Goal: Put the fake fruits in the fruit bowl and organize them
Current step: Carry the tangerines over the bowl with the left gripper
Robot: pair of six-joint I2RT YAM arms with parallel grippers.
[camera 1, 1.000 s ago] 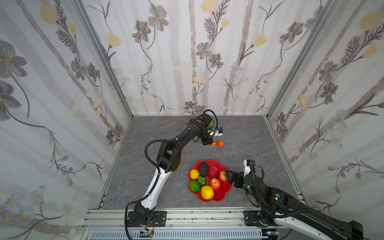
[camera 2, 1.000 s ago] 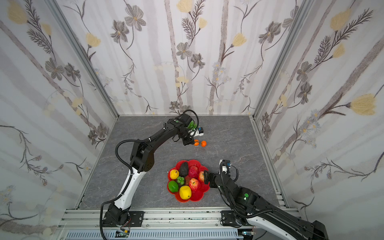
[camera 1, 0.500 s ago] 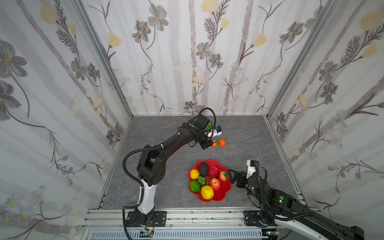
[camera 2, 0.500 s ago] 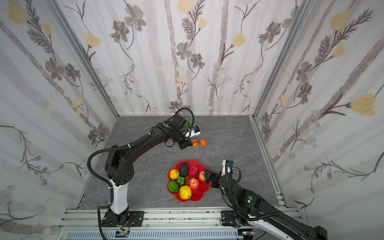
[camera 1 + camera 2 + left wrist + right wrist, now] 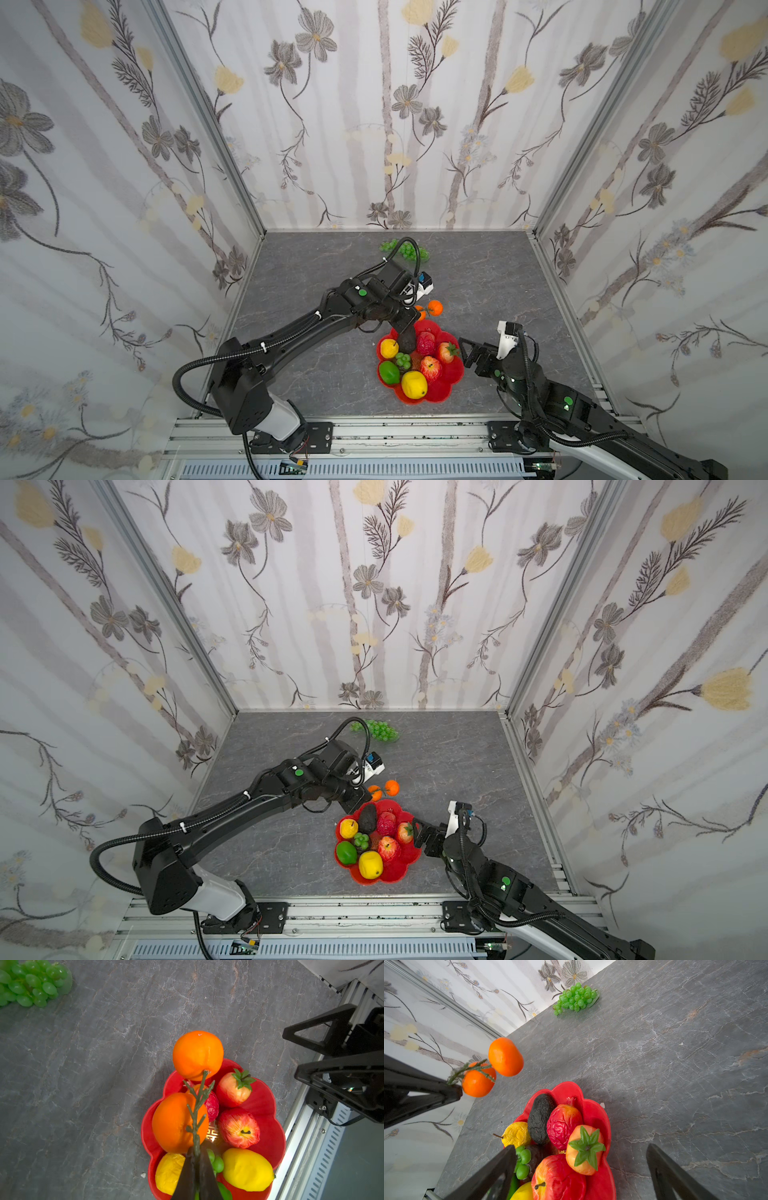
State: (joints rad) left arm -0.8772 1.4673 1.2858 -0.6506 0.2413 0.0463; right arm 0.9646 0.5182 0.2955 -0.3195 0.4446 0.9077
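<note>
I am holding the left gripper (image 5: 196, 1154) clamped on the green stem (image 5: 196, 1118) of two oranges (image 5: 197, 1054), dangling them over the 12 o'clock rim of the red fruit bowl (image 5: 451, 382). Inside are lying one pear (image 5: 389, 348), one avocado (image 5: 408, 338), one strawberry (image 5: 446, 351), one apple (image 5: 431, 368), one lemon (image 5: 414, 384), one lime (image 5: 388, 372). The right gripper (image 5: 464, 352) is hovering wide open, empty, at the bowl's 3 o'clock; one grape bunch (image 5: 405, 249) is sitting on the table (image 5: 316, 270), well apart at 12 o'clock

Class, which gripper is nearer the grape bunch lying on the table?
Left. The left gripper, holding the oranges by their stem, hangs by the bowl's far rim, toward the grapes. The right gripper is open beside the bowl's right side, farther away.
</note>
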